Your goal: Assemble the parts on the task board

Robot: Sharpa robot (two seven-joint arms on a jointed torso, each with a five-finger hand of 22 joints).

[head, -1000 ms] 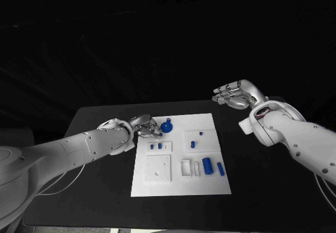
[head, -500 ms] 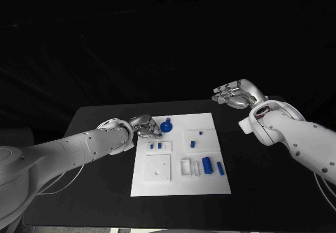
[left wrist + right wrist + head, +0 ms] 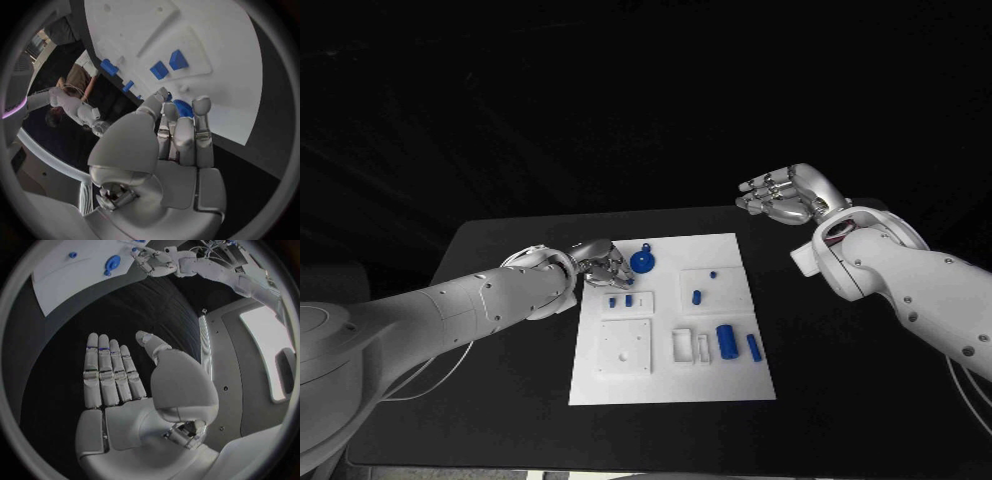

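Task board [image 3: 672, 375] lying mid-tabletop [image 3: 516, 420]. Left hand [image 3: 599, 263] hovering at the board's far left edge, fingers curled beside the round blue part [image 3: 643, 262]; grasp impossible to tell. Right hand [image 3: 786, 196] hanging released, fingers extended, well beyond the board's far right corner.

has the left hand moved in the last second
Yes, slightly: the left hand has crept toward the near side of the white board, away from its far corner.

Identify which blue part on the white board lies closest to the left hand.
The small blue piece at the left hand's fingertips; the others are the round part at the board's far edge and blocks or cylinders nearer the robot.
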